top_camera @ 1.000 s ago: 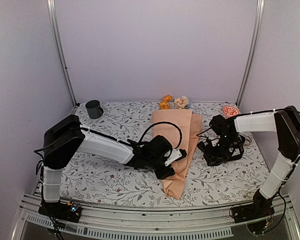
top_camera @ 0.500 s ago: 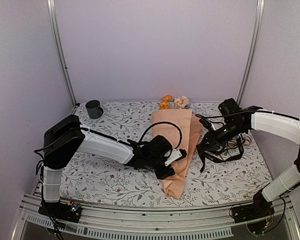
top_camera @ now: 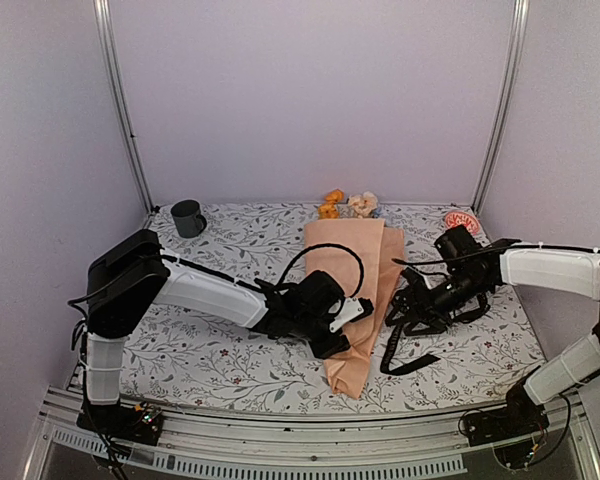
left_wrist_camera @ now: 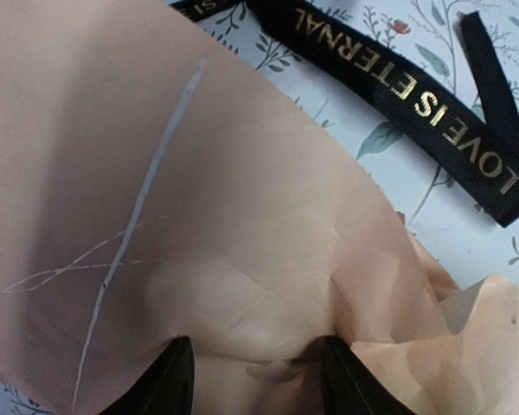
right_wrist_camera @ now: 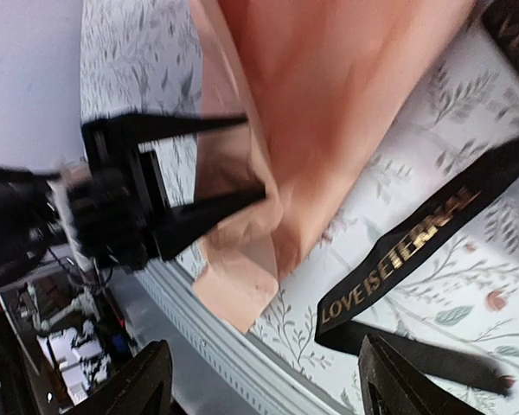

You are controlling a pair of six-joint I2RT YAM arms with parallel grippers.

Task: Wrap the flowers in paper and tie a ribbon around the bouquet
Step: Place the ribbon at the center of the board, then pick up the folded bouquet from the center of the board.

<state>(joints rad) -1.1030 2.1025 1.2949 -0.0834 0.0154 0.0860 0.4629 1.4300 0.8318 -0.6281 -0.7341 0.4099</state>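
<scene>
The bouquet (top_camera: 352, 290) lies along the middle of the table as a peach-orange paper (left_wrist_camera: 199, 199) cone. The flowers (top_camera: 346, 205) stick out of its far, wide end. My left gripper (top_camera: 346, 326) is half open across the narrow lower part of the cone, and paper bulges between its black fingertips (left_wrist_camera: 171, 380). The black ribbon (top_camera: 396, 346), printed with gold letters, lies loose on the table cover just right of the cone. It also shows in the wrist views, the ribbon (left_wrist_camera: 398, 82) and the ribbon (right_wrist_camera: 415, 242). My right gripper (top_camera: 407, 312) hovers over it, open and holding nothing.
A dark mug (top_camera: 188, 217) stands at the back left. A small red round object (top_camera: 461, 221) sits at the back right. A black cable (top_camera: 332, 252) arcs over the cone from the left arm. The metal front rail (top_camera: 310, 452) runs just below the cone's tip.
The right gripper lifted the ribbon from the right side, carried it towards the cone and opened. The ribbon now lies loose beside the cone. The left arm has not moved.
</scene>
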